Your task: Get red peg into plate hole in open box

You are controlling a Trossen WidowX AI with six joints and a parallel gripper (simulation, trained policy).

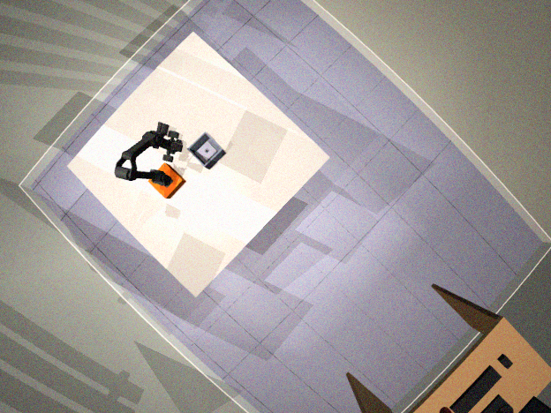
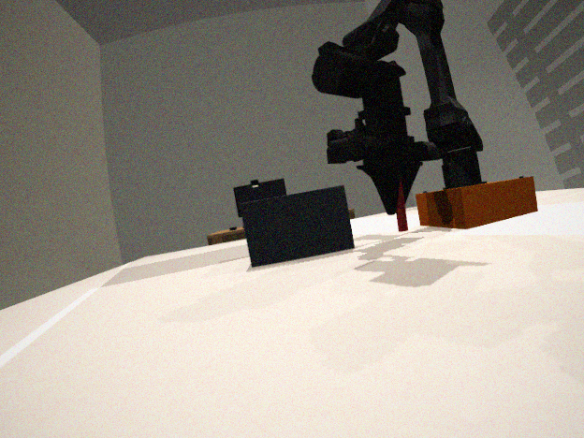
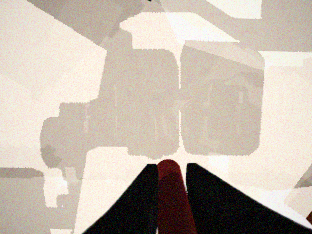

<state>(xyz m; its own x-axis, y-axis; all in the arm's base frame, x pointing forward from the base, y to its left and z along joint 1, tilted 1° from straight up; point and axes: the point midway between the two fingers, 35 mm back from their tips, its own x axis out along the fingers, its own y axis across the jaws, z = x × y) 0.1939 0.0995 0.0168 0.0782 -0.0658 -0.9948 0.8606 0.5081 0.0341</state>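
Clenched on the red peg (image 2: 401,216) (image 3: 173,200), the claw (image 2: 390,211) (image 3: 172,165) points downward, its matte black fingers tapering like wedges to narrow tips. Between those fingers the peg shows as a slim, smooth cylinder with a rounded end, dark red in the shade and standing nearly upright, with a slight lean; its lower end reaches below the fingertips, close to the pale tabletop (image 1: 208,208) (image 2: 283,353) (image 3: 30,65). Whether that end touches the surface, I cannot tell. Beside the claw, and apart from it, sits the open box (image 1: 216,160) (image 2: 299,226), square in outline, with flat, thin, dark slate-blue walls and sharp corners. Down inside it, the plate (image 1: 202,148) is a light grey square with a small dark hole (image 1: 207,150) at its middle; the peg is outside the box, off to the claw's side of it. On the claw's other side lies an orange block (image 1: 166,193) (image 2: 500,201), flat-faced and crisp-edged, carrying the foot of the black arm (image 1: 129,166) (image 2: 436,70), whose chunky, angular links rise and bend over to the claw. Beneath the claw, the cream tabletop looks finely speckled and flat, crossed by soft grey shadows with blocky outlines.
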